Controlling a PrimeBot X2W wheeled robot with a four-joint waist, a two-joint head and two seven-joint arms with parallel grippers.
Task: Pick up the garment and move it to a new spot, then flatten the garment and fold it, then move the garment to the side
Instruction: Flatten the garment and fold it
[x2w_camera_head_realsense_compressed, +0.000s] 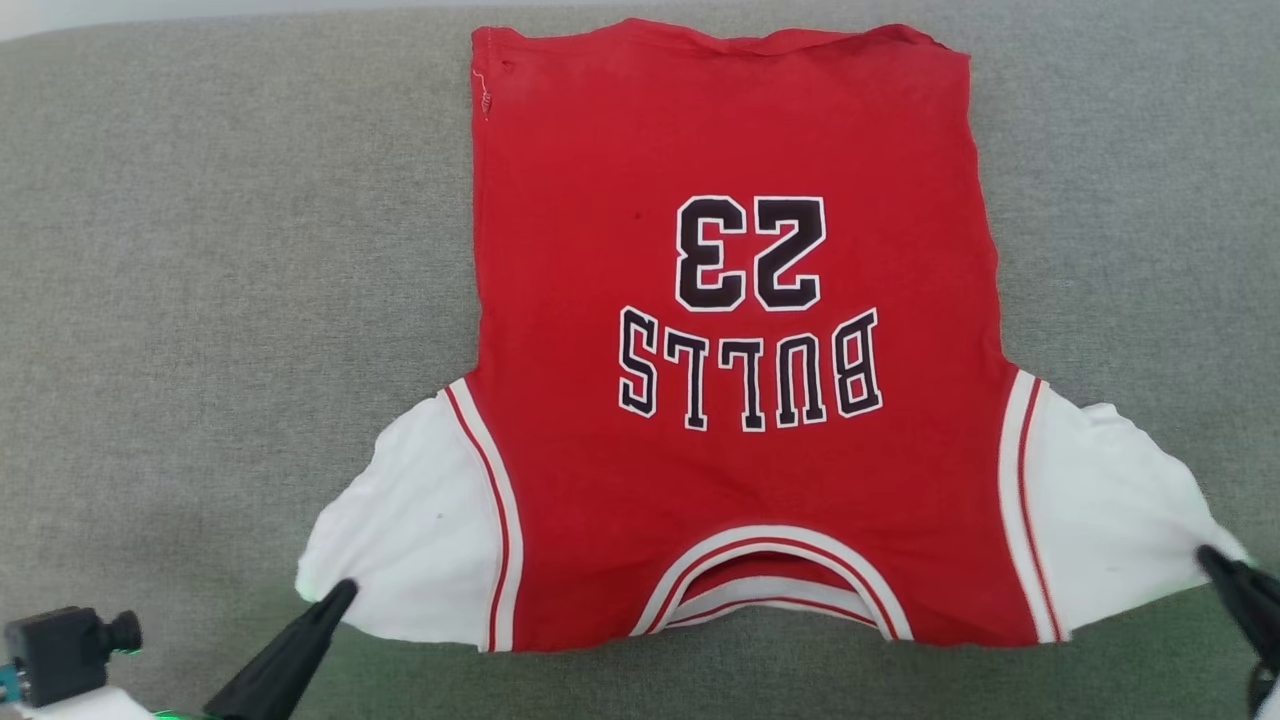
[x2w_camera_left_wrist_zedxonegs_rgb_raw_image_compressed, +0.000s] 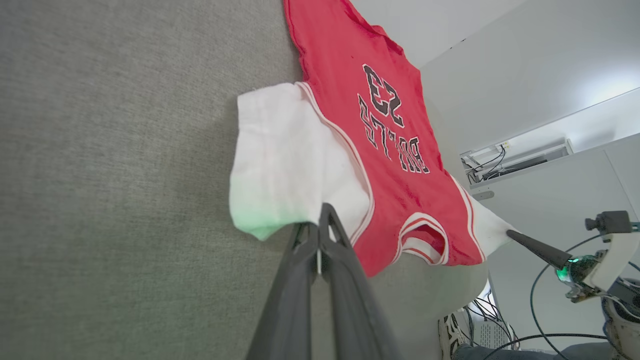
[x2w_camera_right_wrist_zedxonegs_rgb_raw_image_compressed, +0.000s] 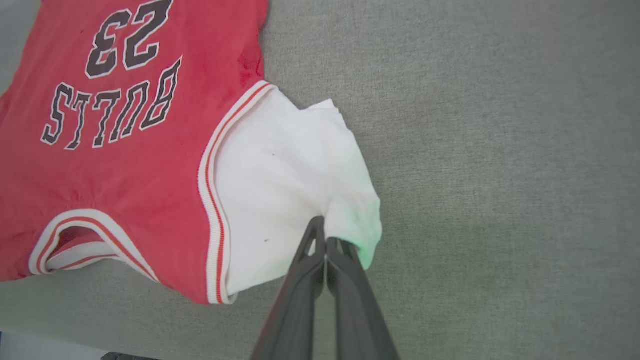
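Head view: I see red fabric jersey with white sleeves (x2w_camera_head_realsense_compressed: 735, 480) mid-frame; left jaws, right jaws clamped on sleeve corners.

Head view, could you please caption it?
Left gripper and right gripper pinch white sleeves of a red jersey on grey fabric.

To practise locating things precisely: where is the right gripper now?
Head view, lower right edge: the right gripper is shut on the tip of the garment at its white sleeve on that side, over the grey surface.
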